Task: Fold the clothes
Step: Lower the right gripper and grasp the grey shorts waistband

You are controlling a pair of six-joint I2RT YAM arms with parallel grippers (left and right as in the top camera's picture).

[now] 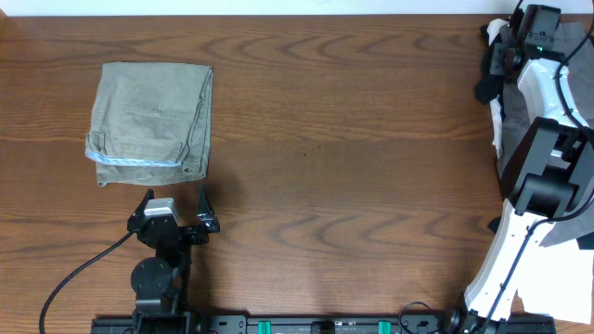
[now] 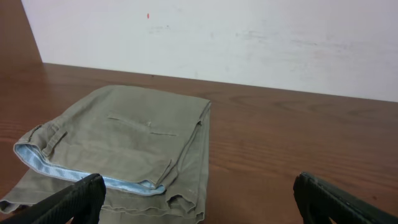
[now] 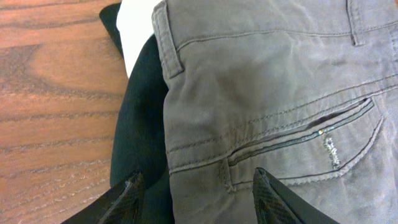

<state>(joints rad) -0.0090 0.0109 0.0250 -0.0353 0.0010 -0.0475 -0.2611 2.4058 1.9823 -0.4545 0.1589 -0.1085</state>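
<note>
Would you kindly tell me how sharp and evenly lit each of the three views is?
Overhead: even light, crisp grain on the table, no glare. Left wrist: the khaki trousers are sharp, the left hand soft at the bottom edge, the wall bright. Right wrist: stitching on the grey trousers is sharp; the right hand is dark and blurred.

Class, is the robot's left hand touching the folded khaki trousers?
Apart. The overhead view shows a strip of bare table between the open left hand and the near edge of the folded khaki trousers.
</note>
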